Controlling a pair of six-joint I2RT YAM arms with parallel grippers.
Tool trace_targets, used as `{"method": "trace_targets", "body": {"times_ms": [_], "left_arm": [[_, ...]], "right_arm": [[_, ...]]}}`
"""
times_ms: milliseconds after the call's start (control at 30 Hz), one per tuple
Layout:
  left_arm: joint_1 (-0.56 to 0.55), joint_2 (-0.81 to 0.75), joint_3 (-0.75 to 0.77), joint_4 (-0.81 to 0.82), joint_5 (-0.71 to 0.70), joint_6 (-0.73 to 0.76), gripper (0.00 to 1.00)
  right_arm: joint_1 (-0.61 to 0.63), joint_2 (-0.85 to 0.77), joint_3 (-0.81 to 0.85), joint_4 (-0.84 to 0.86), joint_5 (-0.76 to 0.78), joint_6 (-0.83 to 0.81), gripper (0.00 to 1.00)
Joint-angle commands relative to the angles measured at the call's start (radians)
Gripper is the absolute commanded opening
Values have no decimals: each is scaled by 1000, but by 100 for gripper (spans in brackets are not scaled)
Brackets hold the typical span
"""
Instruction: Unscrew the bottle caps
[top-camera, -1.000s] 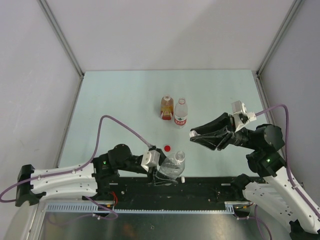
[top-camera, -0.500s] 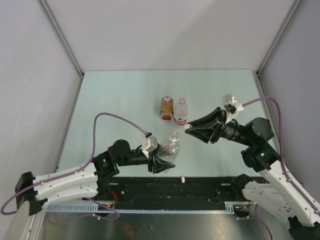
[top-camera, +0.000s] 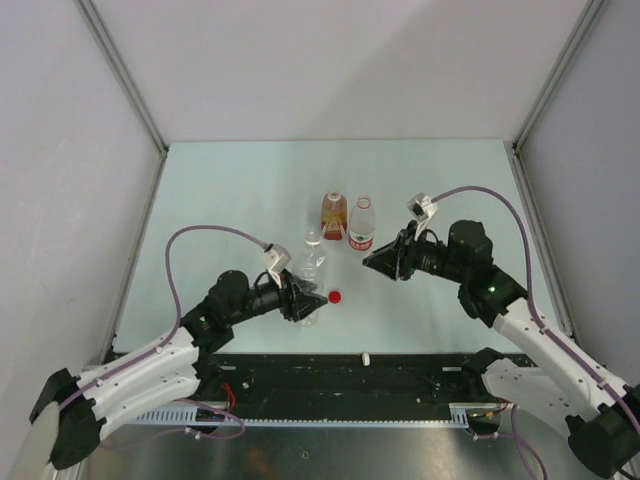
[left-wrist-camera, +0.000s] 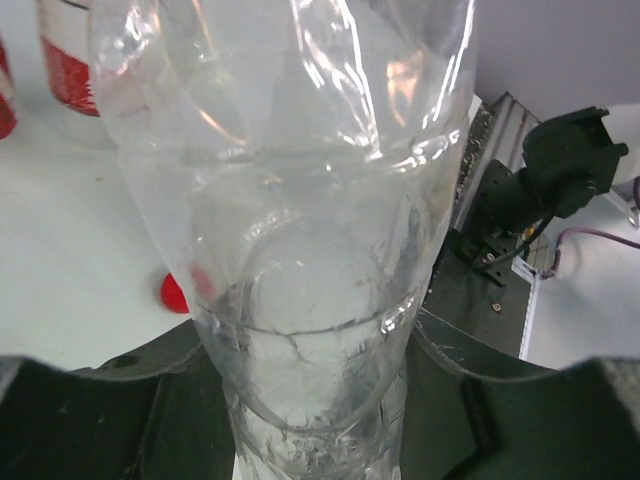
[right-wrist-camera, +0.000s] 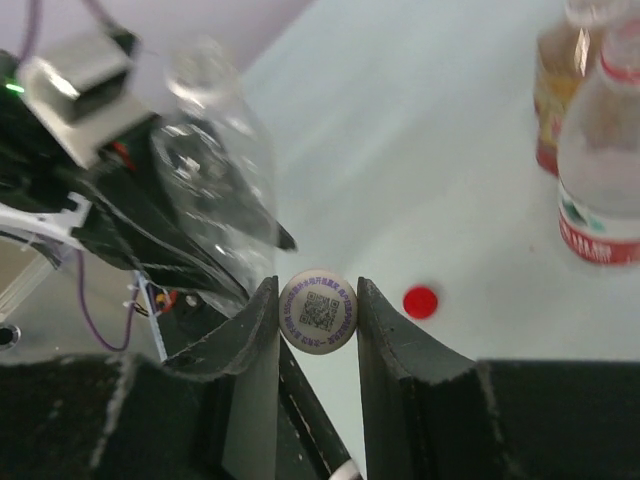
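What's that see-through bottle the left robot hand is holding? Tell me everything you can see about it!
The clear bottle is made of thin, crinkly see-through plastic with ridges around its body. It has no label and looks empty. The left gripper is shut on its lower part, with a dark finger pressing each side. Its neck points up and away from that arm. A red cap lies just beside it. The mouth is open, with no cap on.

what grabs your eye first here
The left tool clamps a clear bottle near the middle of the table. The right tool pinches a white cap just beside it, and a red cap lies loose between them.
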Motion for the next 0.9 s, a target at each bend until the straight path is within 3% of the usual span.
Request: {"method": "trace_targets", "body": {"times_ms": [0, 400, 633, 867], "left_arm": [[71, -78, -43, 74, 50, -67, 0], [143, -161, -103, 133, 138, -105, 0], [144, -149, -95, 143, 169, -110, 0], [143, -138, -92, 150, 191, -115, 0]], "right_arm": [[-15, 43, -64, -3, 66, 0, 0], [-21, 208, -225, 110, 177, 20, 0], [-19, 338, -232, 108, 256, 26, 6], [-19, 417, -232, 136, 254, 35, 34]]}}
